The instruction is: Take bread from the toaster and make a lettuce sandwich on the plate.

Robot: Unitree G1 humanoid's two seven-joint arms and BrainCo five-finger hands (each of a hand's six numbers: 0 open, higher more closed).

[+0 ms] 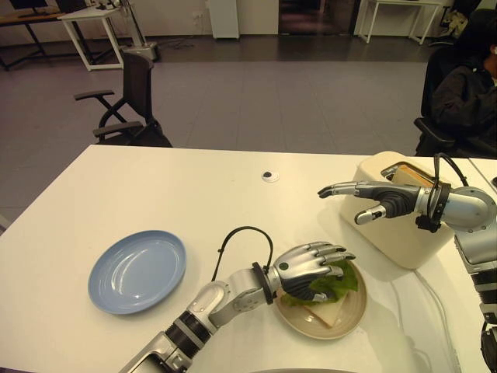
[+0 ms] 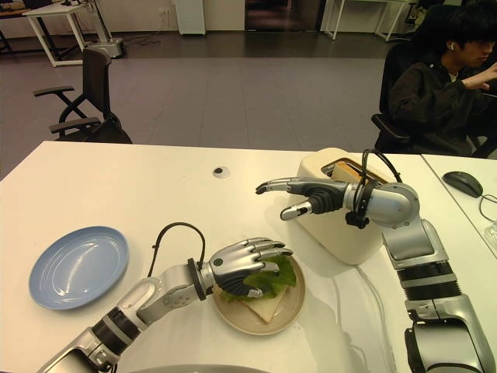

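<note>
- Your left hand (image 1: pixel 307 268) sits palm down over the plate (image 1: pixel 356 317), close to the counter's (image 1: pixel 155 194) near edge, right of middle.
- Its fingers are stretched out over the lettuce (image 1: pixel 347 278), nearly wide open, with the leaf bunched under the palm.
- The lettuce lies on the far half of the plate and overhangs the far rim a little.
- One slice (image 1: pixel 328 315) lies flat on the plate, partly under the lettuce, with its near corner showing.
- Your right hand (image 1: pixel 373 194) hangs above the counter, just in front of the toaster's (image 1: pixel 404 233) left face. Its fingers are stretched wide and point left, the thumb is down, and it holds nothing.
- The toaster stands at the counter's right edge, beyond the plate and just beside it.
- You can see bread (image 1: pixel 411 177) standing upright in the slot, with its top poking out behind your right wrist.
- A blue plate (image 1: pixel 140 270) sits left of middle, well apart from the other plate.
- A small round black-and-white thing (image 1: pixel 269 176) lies near the far edge, at about the middle.
</note>
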